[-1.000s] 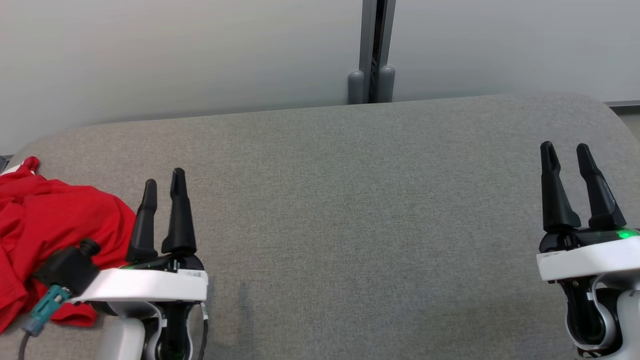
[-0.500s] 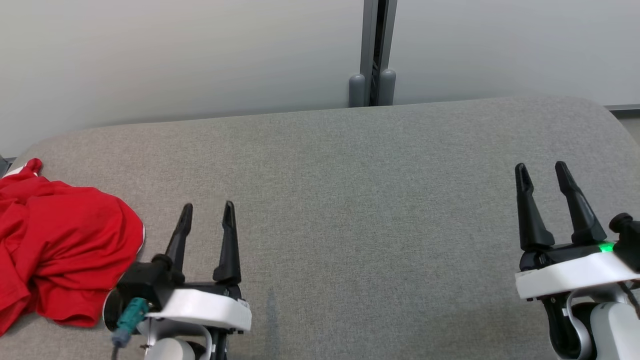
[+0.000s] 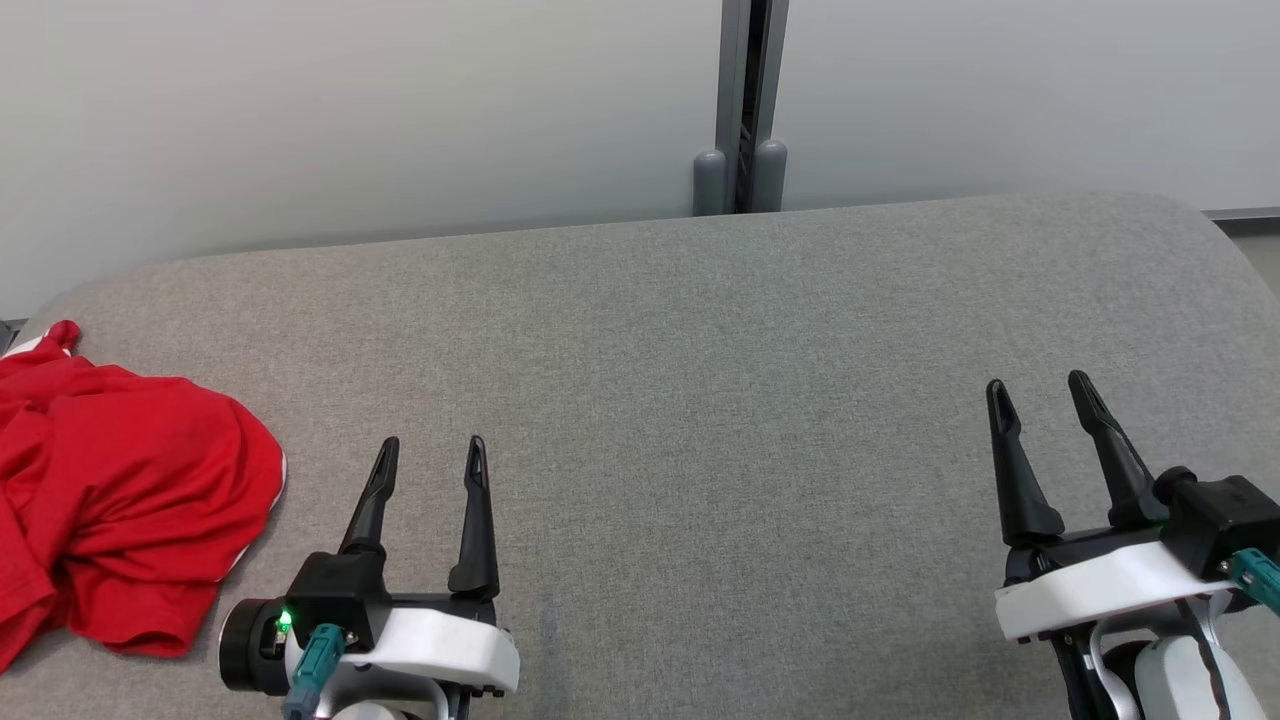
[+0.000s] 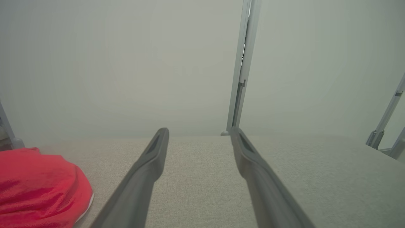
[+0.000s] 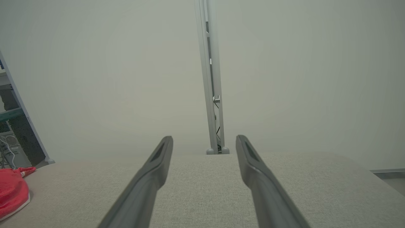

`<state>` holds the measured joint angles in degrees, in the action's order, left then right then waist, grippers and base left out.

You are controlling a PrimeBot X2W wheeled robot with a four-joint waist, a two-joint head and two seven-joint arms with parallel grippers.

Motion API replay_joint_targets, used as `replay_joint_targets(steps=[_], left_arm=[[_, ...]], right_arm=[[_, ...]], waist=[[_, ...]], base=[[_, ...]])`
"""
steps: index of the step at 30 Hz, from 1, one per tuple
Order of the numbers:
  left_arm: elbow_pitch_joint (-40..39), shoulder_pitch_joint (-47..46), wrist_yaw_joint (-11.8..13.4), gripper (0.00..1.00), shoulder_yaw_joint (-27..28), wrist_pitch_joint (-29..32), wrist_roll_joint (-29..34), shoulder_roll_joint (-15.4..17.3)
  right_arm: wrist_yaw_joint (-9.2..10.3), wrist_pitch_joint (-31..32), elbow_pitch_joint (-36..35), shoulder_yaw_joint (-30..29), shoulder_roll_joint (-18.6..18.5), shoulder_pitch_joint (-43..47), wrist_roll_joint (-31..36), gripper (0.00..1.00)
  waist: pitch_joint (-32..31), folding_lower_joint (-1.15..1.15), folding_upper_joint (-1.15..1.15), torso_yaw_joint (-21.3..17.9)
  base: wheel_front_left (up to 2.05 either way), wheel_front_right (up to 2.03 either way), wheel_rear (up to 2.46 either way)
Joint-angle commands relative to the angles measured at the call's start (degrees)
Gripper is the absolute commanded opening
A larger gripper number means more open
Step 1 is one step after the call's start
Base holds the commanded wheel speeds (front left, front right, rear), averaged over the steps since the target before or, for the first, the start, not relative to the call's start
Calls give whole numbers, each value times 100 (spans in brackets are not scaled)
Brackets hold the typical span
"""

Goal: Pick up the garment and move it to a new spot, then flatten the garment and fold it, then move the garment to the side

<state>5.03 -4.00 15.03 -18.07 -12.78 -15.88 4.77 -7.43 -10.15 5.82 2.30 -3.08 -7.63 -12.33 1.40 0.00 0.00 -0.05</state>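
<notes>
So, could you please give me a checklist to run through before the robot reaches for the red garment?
1. Left gripper open and empty: ok.
2. Right gripper open and empty: ok.
3. Red garment on the grey table, at its left end: ok.
4. Garment flat: not ok, it lies crumpled.
5. Left gripper at the garment: not ok, it stands apart, to its right.
6. Whole garment on the table: cannot tell, the head view's edge cuts it off.
</notes>
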Motion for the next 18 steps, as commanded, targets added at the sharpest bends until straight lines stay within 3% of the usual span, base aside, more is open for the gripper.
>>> replay_joint_targets(steps=[1,18], left_arm=[[-14,-4,25,100,18,-46,101,19],[347,113,-337,100,271,-159,619,-136]], right_arm=[[-9,-80,-5,13,-8,11,134,100],[-6,-345,376,44,9,-96,491,100]], waist=[[3,0,0,-2],[115,0,0,-35]], base=[[0,0,0],[0,0,0]])
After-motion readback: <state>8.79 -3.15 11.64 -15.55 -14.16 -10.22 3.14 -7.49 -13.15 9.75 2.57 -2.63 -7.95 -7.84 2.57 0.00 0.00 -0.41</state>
